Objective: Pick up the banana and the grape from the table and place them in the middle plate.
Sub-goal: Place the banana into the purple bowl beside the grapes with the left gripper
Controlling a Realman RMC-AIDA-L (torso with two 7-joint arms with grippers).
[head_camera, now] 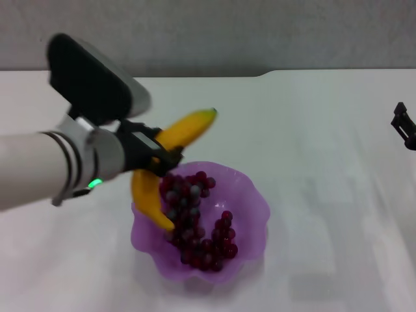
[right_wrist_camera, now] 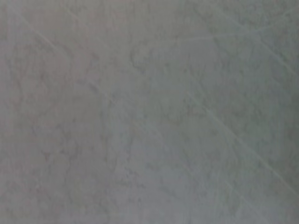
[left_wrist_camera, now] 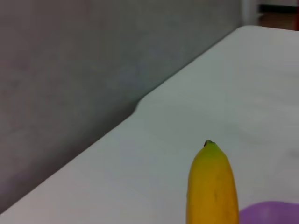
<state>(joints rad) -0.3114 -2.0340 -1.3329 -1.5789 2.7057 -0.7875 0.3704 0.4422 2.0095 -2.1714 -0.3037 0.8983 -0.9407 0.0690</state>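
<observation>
Banana clamped mid-length in the left gripper, fingers closed around it, stem end poking up and away from the hand, other end dipping below the hand over the near rim of the middle plate. Not released yet, from the look of it. Grape lying inside the plate just past the hand, so half done. Remaining: lower, let go, pull clear. Right gripper parked well off across the table, finger state impossible to tell.
</observation>
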